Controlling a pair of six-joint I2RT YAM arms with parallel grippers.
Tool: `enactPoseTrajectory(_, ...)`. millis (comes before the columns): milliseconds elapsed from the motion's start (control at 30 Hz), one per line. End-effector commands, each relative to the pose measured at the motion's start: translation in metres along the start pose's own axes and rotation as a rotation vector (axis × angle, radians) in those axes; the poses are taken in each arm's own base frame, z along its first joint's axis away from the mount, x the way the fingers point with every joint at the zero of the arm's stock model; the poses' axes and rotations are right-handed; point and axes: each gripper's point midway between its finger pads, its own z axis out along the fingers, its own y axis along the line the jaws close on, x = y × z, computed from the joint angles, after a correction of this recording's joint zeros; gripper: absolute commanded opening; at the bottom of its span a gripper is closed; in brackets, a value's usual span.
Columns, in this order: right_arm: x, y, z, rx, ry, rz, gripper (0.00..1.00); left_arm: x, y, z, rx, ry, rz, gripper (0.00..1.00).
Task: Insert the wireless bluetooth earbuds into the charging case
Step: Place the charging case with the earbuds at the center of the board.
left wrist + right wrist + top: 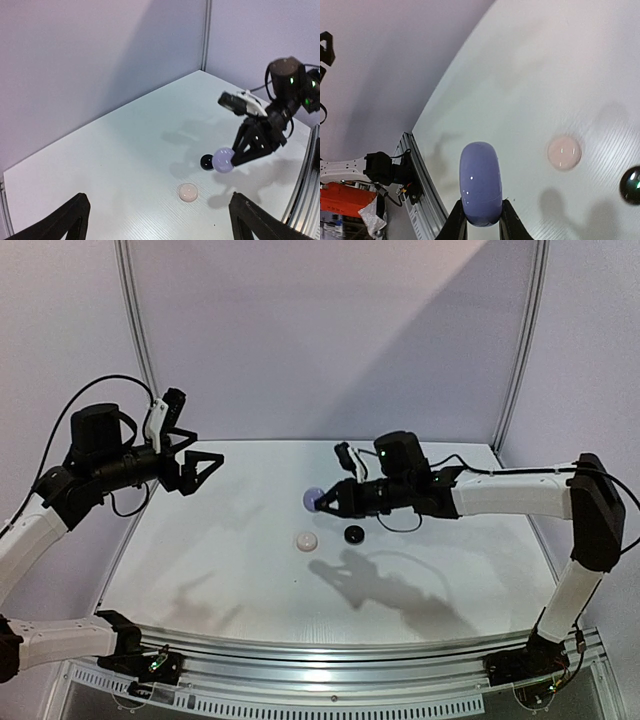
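My right gripper (325, 503) (481, 209) is shut on a closed lavender charging case (312, 499) (480, 182) (223, 160). It holds the round puck edge-on above the middle of the table. Below it, a pale white puck-like case (305, 540) (188, 192) (564, 152) and a black one (353, 534) (206, 161) (632, 185) lie on the table. My left gripper (207, 462) (159, 197) hangs high over the table's left side, wide open, with nothing between its fingers. No earbuds show in any view.
The white table (230, 570) is enclosed by pale walls behind and at both sides. A metal rail (330, 665) with both arm bases runs along the near edge. The right arm (510, 495) reaches in from the right at mid height.
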Motion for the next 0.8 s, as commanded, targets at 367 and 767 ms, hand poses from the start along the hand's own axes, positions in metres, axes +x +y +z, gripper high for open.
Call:
enactPoseTrajectory(367,0.145,-0.061,0.044,0.049,0.439,0.531,0.0,0.022,0.024,-0.008,-0.093,0.024,-0.135,0.99)
enactPoseTrajectory(767,0.161,-0.083,0.031,0.242,0.539,0.524,0.39,0.022,0.03,-0.011,-0.114,0.017,-0.136,0.99)
